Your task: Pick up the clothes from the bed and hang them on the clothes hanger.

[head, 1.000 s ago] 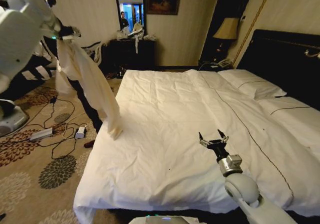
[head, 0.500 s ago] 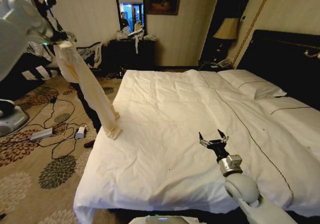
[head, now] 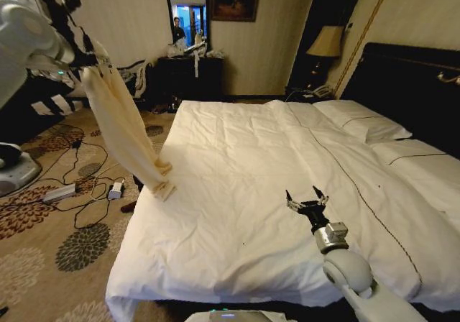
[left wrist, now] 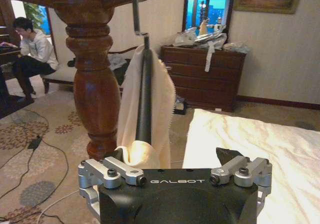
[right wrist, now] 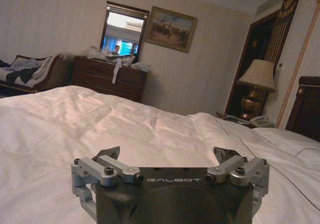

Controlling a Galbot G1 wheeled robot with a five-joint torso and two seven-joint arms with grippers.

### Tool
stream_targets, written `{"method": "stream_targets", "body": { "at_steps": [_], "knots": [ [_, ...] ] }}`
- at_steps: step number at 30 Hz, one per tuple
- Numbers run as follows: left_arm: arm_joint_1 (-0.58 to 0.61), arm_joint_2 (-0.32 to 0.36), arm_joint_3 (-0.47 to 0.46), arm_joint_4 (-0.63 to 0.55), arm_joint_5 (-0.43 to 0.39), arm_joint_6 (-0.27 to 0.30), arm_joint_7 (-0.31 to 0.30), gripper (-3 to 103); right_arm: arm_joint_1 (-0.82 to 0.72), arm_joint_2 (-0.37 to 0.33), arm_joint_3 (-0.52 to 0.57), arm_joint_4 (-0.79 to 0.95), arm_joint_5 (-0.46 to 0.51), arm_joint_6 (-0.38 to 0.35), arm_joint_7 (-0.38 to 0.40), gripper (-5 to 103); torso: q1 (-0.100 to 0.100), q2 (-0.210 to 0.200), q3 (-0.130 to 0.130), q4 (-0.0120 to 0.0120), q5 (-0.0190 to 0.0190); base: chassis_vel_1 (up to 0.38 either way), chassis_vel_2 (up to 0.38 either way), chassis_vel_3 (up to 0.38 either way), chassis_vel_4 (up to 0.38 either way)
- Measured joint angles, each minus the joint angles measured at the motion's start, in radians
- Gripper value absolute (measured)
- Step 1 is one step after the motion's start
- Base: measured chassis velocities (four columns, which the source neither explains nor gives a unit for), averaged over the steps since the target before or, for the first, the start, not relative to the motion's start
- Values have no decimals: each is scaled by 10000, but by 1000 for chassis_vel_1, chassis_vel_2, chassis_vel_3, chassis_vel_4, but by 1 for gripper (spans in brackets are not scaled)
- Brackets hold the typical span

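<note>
A cream garment, the clothes [head: 122, 121], hangs near my raised left gripper [head: 90, 54] beside the bed [head: 237, 185], its lower end by the bed's left edge. In the left wrist view the clothes [left wrist: 160, 99] drape over the black clothes hanger [left wrist: 144, 94], whose silvery hook [left wrist: 135, 9] reaches up to an arm of a wooden stand [left wrist: 92, 69]. The left gripper [left wrist: 175, 156] stands open just below, cloth bunched over one finger. My right gripper [head: 305, 196] hovers open over the white sheet [right wrist: 75, 119] near the bed's foot, holding nothing.
Cables and a power strip [head: 61, 191] lie on the patterned carpet left of the bed. A dark dresser [head: 190, 74] stands against the far wall, a lamp [head: 325, 42] by the dark headboard [head: 410, 85]. Pillows [head: 359, 124] lie at the bed's far right.
The left arm has shifted left and away, leaving the garment hanging from the wooden stand. The right arm has not moved.
</note>
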Motion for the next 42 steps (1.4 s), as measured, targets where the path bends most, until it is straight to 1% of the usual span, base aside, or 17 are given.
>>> {"method": "stream_targets", "body": {
  "at_steps": [7, 13, 20, 24, 27, 28, 30, 31, 32, 33, 35, 36, 38, 39, 40, 41, 42],
  "knots": [
    [-149, 58, -52, -254, -321, 0, -174, 100, 0, 0, 0, 0, 0, 0, 0, 100, 0, 0, 0, -2, 0, 0, 0, 0, 0],
    [-651, -66, 69, -241, -530, 0, -185, 100, 0, 0, 0, 0, 0, 0, 1, 100, 0, 0, 0, -1, 0, 0, 0, 0, 0],
    [-1212, -485, 163, 377, -550, 0, -175, 100, 0, 0, 0, 0, 0, 0, 0, 100, 0, 0, 0, -1, 0, 0, 0, 0, 0],
    [-1274, -593, 169, 454, -545, 0, -173, 100, 0, 0, 0, 0, 0, 0, 0, 100, 0, 0, 0, -1, 0, 0, 0, 0, 0],
    [-991, -643, -142, -238, -645, -1, -260, 100, 0, 0, 0, 0, 0, 0, 0, 100, 0, 1, 0, -2, 1, 0, 0, 0, 0],
    [-991, -643, -142, -238, -645, -1, -260, 100, 0, 0, 0, 0, 0, 0, 0, 100, 0, 1, 0, -2, 1, 0, 0, 0, 0],
    [-490, -393, -472, -1109, -543, -23, 74, 100, 0, 0, 0, 0, 0, 0, 0, 100, 0, 0, 0, -5, 4, 0, 0, 0, 0],
    [-131, -87, -585, -1687, -233, -304, 657, 100, 0, 0, 0, 0, 0, 0, 0, 100, 1, 0, 0, -7, 3, 0, 0, 0, 0],
    [-131, -87, -585, -1687, -233, -304, 657, 100, 0, 0, 0, 0, 0, 0, 0, 100, 1, 0, 0, -7, 3, 0, 0, 0, 0],
    [227, 253, -705, -2204, 142, -629, 1252, 100, 0, 0, 0, -1, 0, 0, 0, 100, 1, 0, 1, -5, 2, 0, 0, 0, 0],
    [972, 918, -937, -3148, 634, -1362, 2066, 100, 0, 0, 0, 0, 0, 0, 0, 100, 1, 0, 0, 3, -4, 0, 0, 0, 0],
    [972, 918, -937, -3148, 634, -1362, 2066, 100, 0, 0, 0, 0, 0, 0, 0, 100, 1, 0, 0, 3, -4, 0, 0, 0, 0],
    [1861, 1473, -1482, -4003, 1145, -2106, 2534, 100, 0, -2, 0, -1, 0, -1, 0, 100, 0, 0, -1, 5, -6, 0, 0, 0, 0],
    [2352, 1821, -1662, -4621, 1485, -2625, 2764, 100, 0, -1, 0, -1, 0, -1, 1, 100, 0, 1, 0, 3, -5, 0, 0, 0, 0],
    [2352, 1821, -1662, -4621, 1485, -2625, 2764, 100, 0, -1, 0, -1, 0, -1, 1, 100, 0, 1, 0, 3, -5, 0, 0, 0, 0],
    [2728, 2198, -1678, -5257, 1717, -3183, 2966, 100, 0, -1, -1, 0, -1, 0, 0, 100, 0, 0, -1, -4, -1, 0, 0, 0, 0],
    [3322, 2754, -1700, -6150, 1954, -3904, 3145, 100, 1, -1, 0, -1, -1, -1, 0, 100, 1, 1, -1, -7, 5, 0, 0, 0, 0]
  ]
}}
